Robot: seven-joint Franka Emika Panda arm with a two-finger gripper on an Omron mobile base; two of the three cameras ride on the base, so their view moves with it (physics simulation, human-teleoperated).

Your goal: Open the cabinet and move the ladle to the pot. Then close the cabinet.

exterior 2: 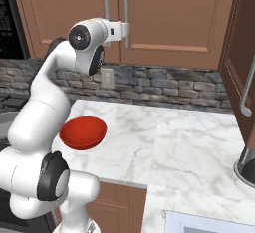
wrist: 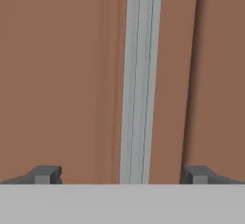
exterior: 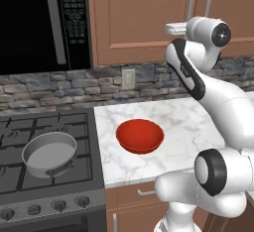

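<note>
The jaws are standing wide, one on each side of the cabinet [exterior 2: 164,13] handle [wrist: 139,79]; doors shut; opening is starting; next, squeeze the handle and pull; the pot [exterior: 48,153] is sitting on the stove [exterior: 30,176].

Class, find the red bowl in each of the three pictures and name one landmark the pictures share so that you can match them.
Left base view: the red bowl sits mid-picture on the white marble counter, right of the stove.
Right base view: the bowl lies left of centre, beside the arm.
Hand view: no bowl; a silver cabinet handle runs up between the open hand's tips.
Shared landmark: the cabinet's silver bar handles.
</note>
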